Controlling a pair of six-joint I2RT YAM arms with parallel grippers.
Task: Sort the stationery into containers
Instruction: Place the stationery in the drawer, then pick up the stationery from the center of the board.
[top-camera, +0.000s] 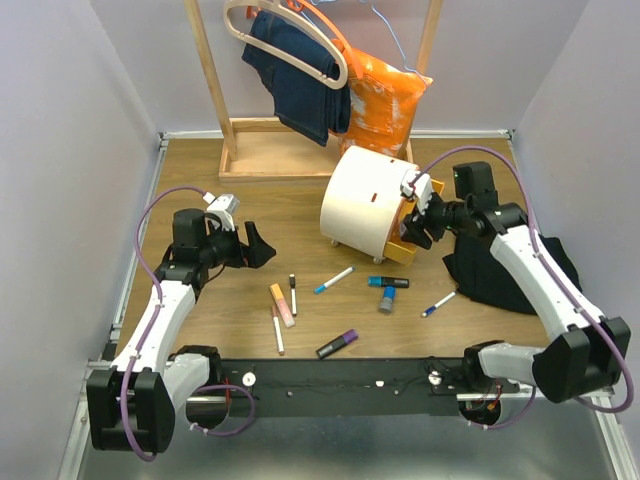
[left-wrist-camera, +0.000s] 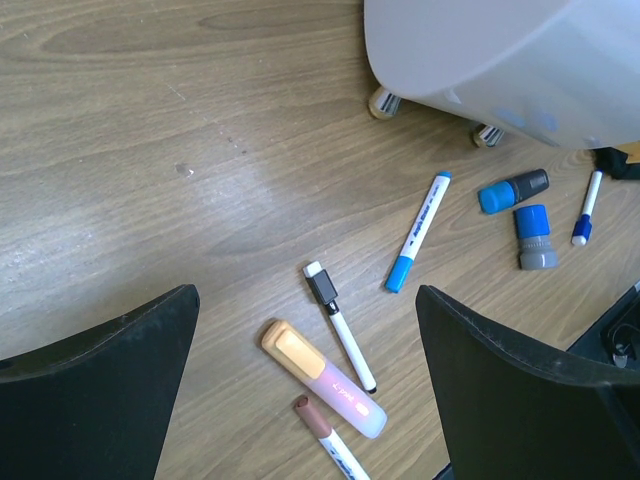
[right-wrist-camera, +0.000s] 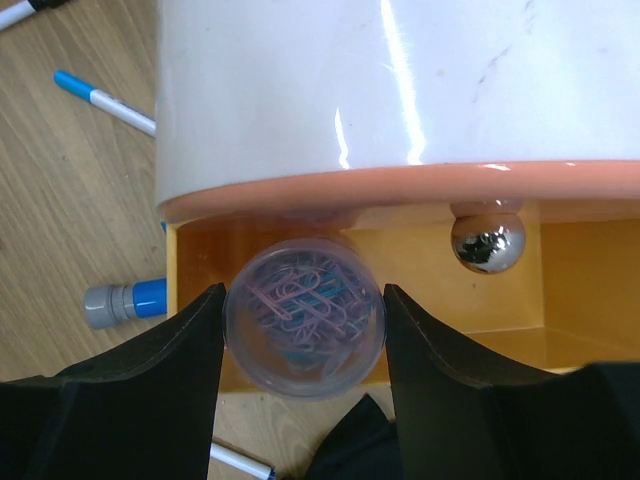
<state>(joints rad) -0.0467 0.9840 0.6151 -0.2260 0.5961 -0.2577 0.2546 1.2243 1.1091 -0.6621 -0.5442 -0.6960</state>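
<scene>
The right claw (top-camera: 418, 222) pinches a clear round tub (right-wrist-camera: 303, 320) of paper clips just in front of the cream cabinet (top-camera: 365, 200). It holds the tub directly over the cabinet's open orange drawer (right-wrist-camera: 590, 270), beside the shiny knob (right-wrist-camera: 487, 240), apparently so it can drop straight in. The left claw (top-camera: 252, 243) hangs spread and empty off the cabinet's other side, looking down on the loose pens as if choosing the next one. On the table in front of the cabinet's feet lie a blue-capped pen (left-wrist-camera: 418, 232), a slim black-capped pen (left-wrist-camera: 340, 326), an orange-pink highlighter (left-wrist-camera: 323, 379) and two stubby blue-capped markers (left-wrist-camera: 513, 190). A purple marker (top-camera: 337, 344) lies farther out from the cabinet. Most of the sorting looks not yet done.
</scene>
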